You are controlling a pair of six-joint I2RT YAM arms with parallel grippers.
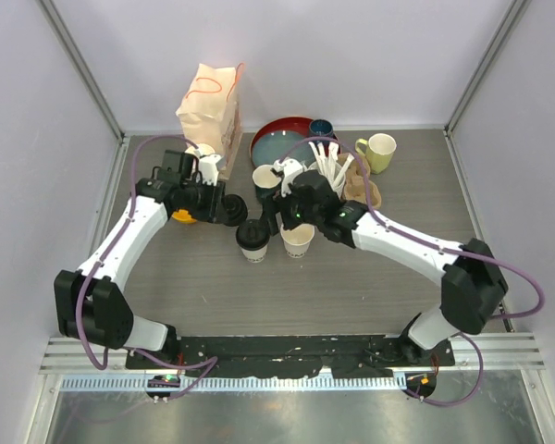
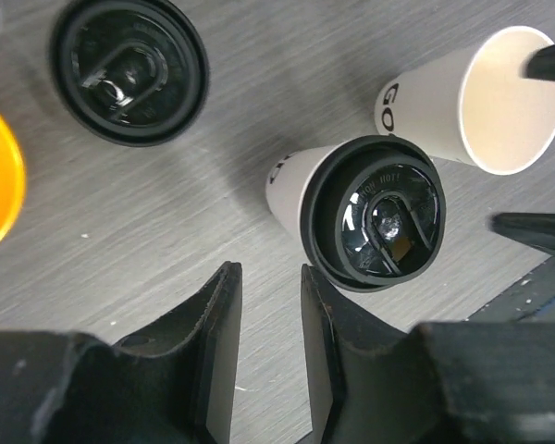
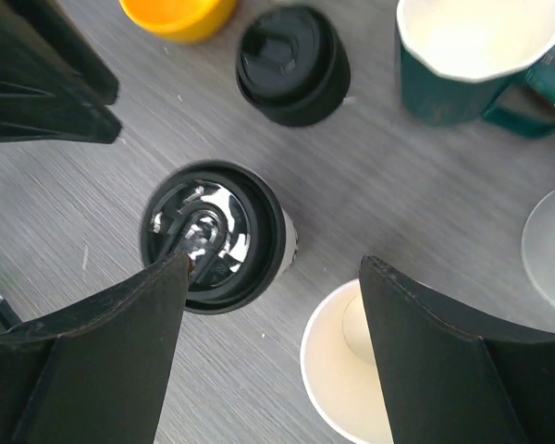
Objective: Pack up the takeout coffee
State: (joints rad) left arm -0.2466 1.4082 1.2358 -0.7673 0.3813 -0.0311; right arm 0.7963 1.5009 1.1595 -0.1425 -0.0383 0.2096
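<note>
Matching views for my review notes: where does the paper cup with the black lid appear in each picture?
Top external: lidded cup stands mid-table, just left of the open cup.
Left wrist: lidded cup is right of centre, lid facing the camera.
Right wrist: lidded cup is left of centre.
Shared landmark: the open cup right beside it.

Lidded cup — matt cream paper under a glossy black moulded plastic lid; table, matt grey wood-grain finish, finely streaked; bag — creased tan paper.
</note>
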